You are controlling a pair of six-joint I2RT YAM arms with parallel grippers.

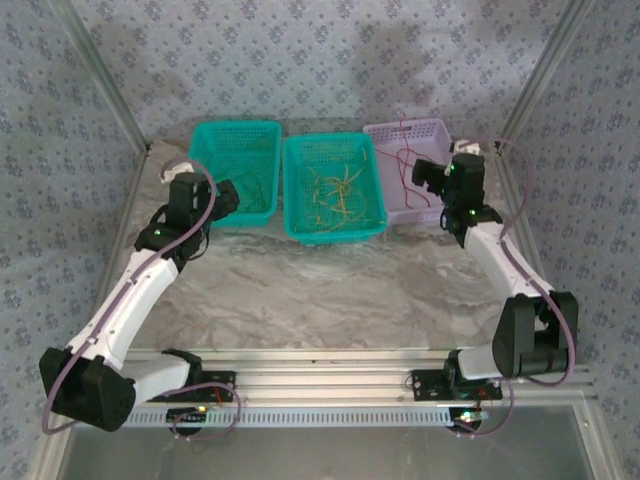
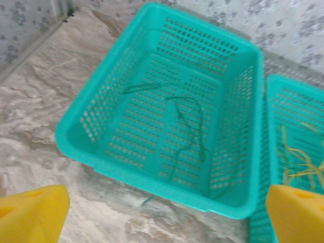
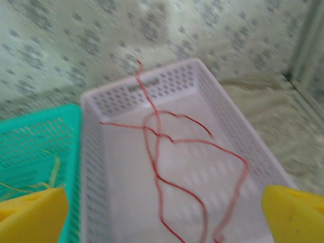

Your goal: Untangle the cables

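Thin red cables (image 3: 167,152) lie looped and crossed in the lilac basket (image 3: 90,152), with one end sticking up past its far rim. My right gripper (image 3: 163,215) hovers open above them with nothing between its yellow pads (image 3: 33,215). From above it sits over that basket's right side (image 1: 428,180). Green cables (image 2: 195,126) lie in the left teal basket (image 2: 152,186), and one green end pokes out onto the table at its near wall. My left gripper (image 2: 166,212) is open and holds nothing, just in front of this basket (image 1: 222,198). Yellow cables (image 1: 335,195) lie tangled in the middle teal basket (image 1: 330,236).
The three baskets stand side by side at the back of the marble table (image 1: 330,290), with bare table between them and the arm bases. Aluminium frame posts (image 1: 100,80) and patterned walls close in the left, right and back.
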